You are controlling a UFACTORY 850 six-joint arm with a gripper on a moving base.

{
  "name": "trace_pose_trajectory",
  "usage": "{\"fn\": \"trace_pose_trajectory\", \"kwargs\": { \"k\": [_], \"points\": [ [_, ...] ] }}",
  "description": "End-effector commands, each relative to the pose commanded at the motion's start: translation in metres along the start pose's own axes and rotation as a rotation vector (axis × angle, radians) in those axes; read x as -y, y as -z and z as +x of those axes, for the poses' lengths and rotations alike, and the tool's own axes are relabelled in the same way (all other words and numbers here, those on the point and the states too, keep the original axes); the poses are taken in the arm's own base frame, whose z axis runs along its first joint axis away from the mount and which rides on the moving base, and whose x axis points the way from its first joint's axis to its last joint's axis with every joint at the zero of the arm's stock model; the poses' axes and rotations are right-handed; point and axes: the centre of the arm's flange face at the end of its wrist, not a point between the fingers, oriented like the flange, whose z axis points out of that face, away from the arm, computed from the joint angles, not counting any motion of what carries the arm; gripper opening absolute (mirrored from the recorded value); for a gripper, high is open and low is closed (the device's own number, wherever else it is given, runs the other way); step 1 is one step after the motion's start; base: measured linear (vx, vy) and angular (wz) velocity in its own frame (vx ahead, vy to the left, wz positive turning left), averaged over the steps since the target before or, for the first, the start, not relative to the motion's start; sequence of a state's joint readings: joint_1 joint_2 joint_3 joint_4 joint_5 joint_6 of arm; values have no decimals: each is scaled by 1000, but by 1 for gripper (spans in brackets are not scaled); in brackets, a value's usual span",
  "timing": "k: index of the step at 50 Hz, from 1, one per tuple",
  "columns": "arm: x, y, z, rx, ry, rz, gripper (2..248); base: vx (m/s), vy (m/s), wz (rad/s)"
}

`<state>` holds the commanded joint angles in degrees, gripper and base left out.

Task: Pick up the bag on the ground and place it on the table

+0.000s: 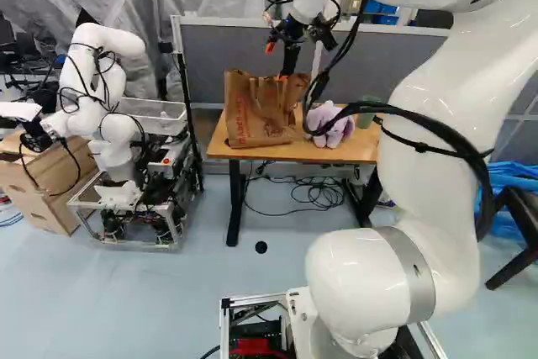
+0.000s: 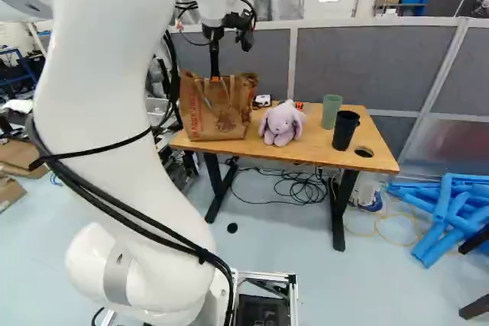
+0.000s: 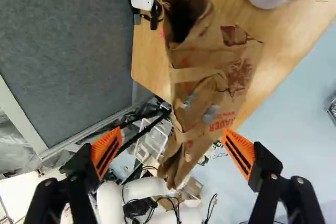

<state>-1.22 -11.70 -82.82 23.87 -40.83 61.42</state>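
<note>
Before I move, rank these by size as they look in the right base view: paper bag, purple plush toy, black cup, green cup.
Paper bag
Purple plush toy
Black cup and green cup: too close to rank; the black one stands nearer the camera.

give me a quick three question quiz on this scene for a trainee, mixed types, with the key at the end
1. True or false: the brown bag stands on the table.

2. In the right base view, what sits between the bag and the green cup?
a) the black cup
b) the purple soft toy
c) a cardboard box

3. Fill in the blank: in the wrist view, the tool is ____ (open or shut).

Key: 1 true; 2 b; 3 open
</note>
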Motion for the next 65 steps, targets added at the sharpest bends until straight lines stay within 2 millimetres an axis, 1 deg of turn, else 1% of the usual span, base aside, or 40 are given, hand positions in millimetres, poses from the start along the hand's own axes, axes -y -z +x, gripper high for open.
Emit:
{"fn": "trace_pose_trajectory", "kwargs": {
  "k": [14,40,65],
  "points": [
    [0,0,0,0,0,0,247,-216,-2,21],
    [-5,-3,1,-13,18,6,247,3,0,-1],
    [-24,-14,4,-62,90,30,247,0,0,0]
  ]
}}
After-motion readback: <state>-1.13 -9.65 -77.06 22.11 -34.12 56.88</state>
